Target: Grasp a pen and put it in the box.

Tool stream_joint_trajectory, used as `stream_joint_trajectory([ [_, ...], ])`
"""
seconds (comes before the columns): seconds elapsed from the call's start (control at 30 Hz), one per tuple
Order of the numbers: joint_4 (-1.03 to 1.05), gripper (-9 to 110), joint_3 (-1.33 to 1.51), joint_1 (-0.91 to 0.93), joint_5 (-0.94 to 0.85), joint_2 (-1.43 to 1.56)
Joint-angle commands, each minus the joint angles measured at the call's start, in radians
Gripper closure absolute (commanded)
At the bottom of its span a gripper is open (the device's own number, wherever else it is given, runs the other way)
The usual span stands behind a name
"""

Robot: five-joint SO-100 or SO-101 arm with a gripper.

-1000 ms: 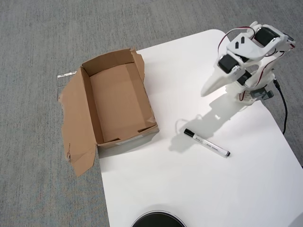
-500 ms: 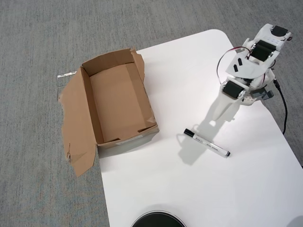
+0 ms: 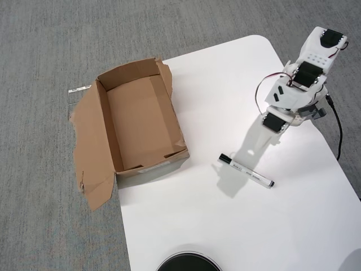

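White tabletop carries the pen just under the claw, whose opening cannot be told, so it should straddle the barrel's middle before carrying to the box.

Single overhead view, straight down

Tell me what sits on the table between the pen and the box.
Nothing: in the overhead view the stretch between the pen and the box is bare white table, crossed only by the arm's shadow near the pen's cap.
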Motion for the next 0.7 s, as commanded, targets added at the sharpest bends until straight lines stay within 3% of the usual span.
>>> stream_joint_trajectory([
  [0.0, 0.002, 101, 0.079, -0.012, -0.004, 0.005],
  [0.67, -0.005, 97, 0.122, -0.013, -0.081, -0.011],
])
